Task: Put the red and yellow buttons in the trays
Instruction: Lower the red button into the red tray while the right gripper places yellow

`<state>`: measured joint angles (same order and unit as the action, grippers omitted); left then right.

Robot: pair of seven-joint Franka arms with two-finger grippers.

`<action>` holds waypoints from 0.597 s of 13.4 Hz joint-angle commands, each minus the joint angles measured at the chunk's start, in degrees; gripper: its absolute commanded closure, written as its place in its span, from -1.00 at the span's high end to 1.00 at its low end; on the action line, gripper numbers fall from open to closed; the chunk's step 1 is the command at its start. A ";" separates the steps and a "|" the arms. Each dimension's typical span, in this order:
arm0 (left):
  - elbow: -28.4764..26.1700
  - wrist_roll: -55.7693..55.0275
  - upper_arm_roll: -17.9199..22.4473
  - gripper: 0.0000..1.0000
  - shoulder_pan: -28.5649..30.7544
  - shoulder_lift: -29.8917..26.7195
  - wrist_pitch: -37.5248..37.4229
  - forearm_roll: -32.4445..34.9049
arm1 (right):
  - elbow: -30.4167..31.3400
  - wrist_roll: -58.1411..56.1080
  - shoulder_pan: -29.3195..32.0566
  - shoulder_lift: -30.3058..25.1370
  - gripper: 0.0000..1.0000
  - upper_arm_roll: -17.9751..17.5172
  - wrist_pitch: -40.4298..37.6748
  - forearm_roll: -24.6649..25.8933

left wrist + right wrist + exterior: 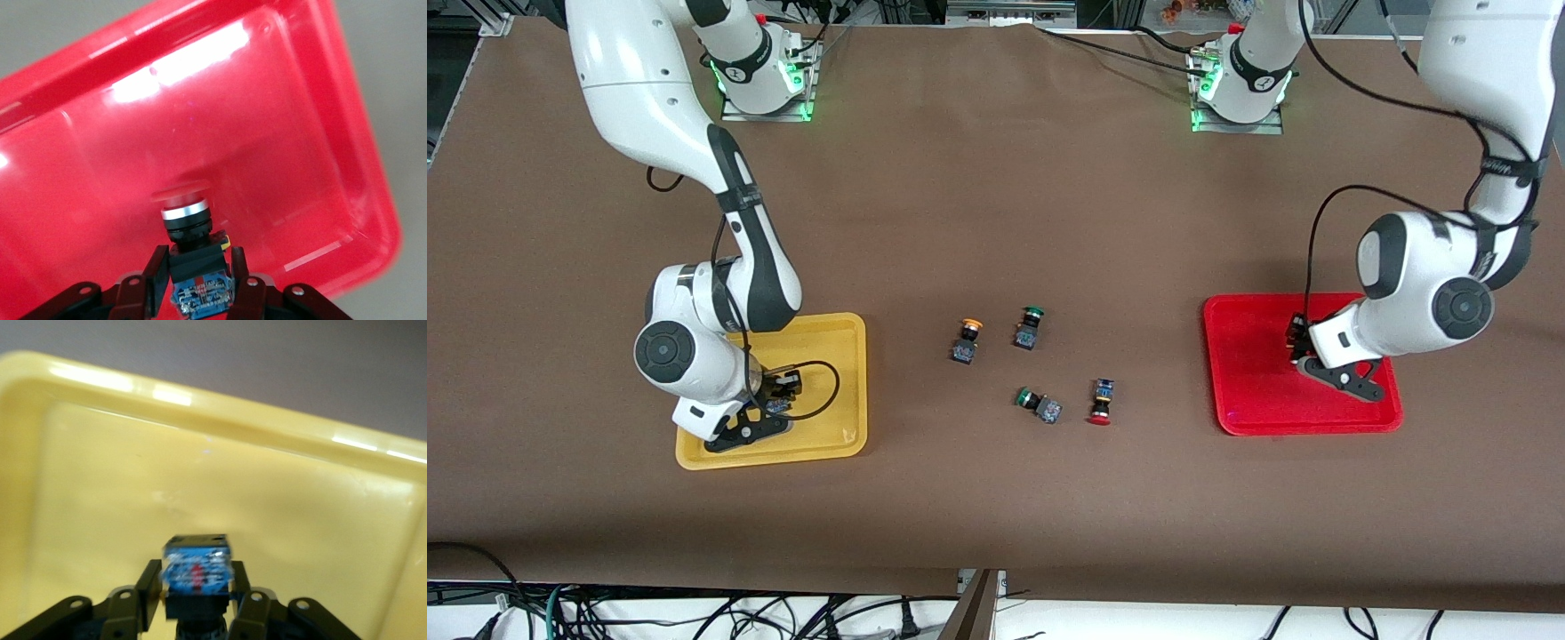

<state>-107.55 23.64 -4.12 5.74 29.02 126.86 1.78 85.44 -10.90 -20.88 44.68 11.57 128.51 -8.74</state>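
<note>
My left gripper [1296, 345] is low over the red tray [1254, 382], shut on a red-capped button [189, 220]; its fingers clamp the black body, cap toward the tray floor [280, 133]. My right gripper [781, 396] is low over the yellow tray [836, 356], shut on a button [197, 570] whose blue end shows and whose cap is hidden, above the tray floor [267, 487]. On the table between the trays lie a yellow-orange-capped button [967, 340] and a red-capped button [1101, 402].
Two green-capped buttons lie among them: one [1030, 327] beside the yellow-orange one, one [1039, 404] beside the red one. The brown table stretches wide around the trays. The right arm's cable loops over the yellow tray [823, 391].
</note>
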 commanded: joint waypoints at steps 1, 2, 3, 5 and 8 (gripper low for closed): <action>0.59 0.44 -0.97 -0.37 0.68 1.39 1.20 0.94 | 0.00 -0.44 -0.21 -1.60 0.51 -0.50 -2.09 -1.10; 0.76 0.35 -0.97 0.95 0.59 1.04 1.02 0.94 | -2.01 -0.01 -0.21 -2.04 0.60 -0.58 -6.47 -2.15; 0.76 0.27 -1.32 1.00 0.59 0.17 0.41 0.94 | -4.03 1.04 -0.47 -2.31 0.76 -0.67 -9.91 -3.90; 1.99 -1.05 -1.85 1.00 -0.46 -2.20 -1.25 0.77 | -5.98 6.55 -2.31 -2.58 0.80 -0.85 -13.88 -5.67; 10.31 -6.74 -5.27 1.00 -3.79 -2.30 -6.78 0.15 | -6.16 22.88 -8.63 -1.79 0.80 -1.28 -12.94 -5.85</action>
<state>-102.19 20.84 -8.20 4.76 27.30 124.40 1.76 79.43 3.01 -25.48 42.12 10.24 115.53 -13.77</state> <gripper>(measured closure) 0.009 0.106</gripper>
